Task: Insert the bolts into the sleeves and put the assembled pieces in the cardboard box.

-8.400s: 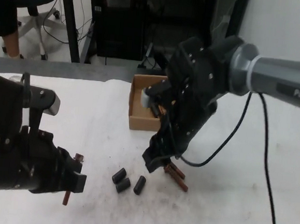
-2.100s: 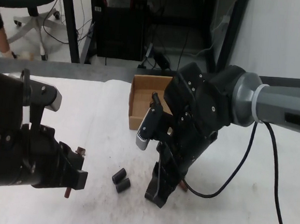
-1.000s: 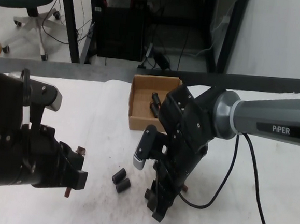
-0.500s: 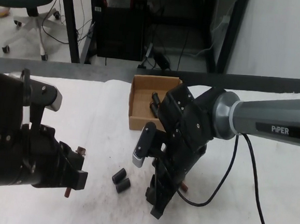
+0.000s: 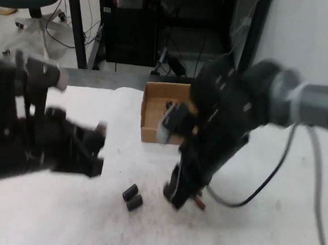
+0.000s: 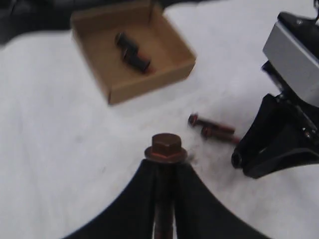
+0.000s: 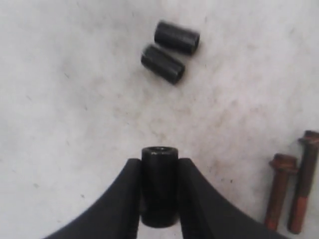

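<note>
1. Nearest on the left side, the left gripper [image 6: 164, 169] is clamped on a rusty bolt [image 6: 165, 147]. The hex head stands clear above the fingertips.
2. To its right, the right gripper [image 7: 159, 164] pinches a black sleeve [image 7: 159, 189] between its fingers, held above the white cloth [image 5: 258, 221] with its open end showing.
3. Two loose sleeves [image 7: 177, 36] [image 7: 162, 63] lie side by side on the cloth, close together, near the right gripper.
4. Two spare bolts [image 7: 279, 191] [image 7: 301, 181] lie side by side just beside that gripper, on the side away from the loose sleeves.
5. Farther back sits the cardboard box [image 6: 149, 74]. Two dark pieces [image 6: 132, 52] lie together inside it near one wall.
</note>
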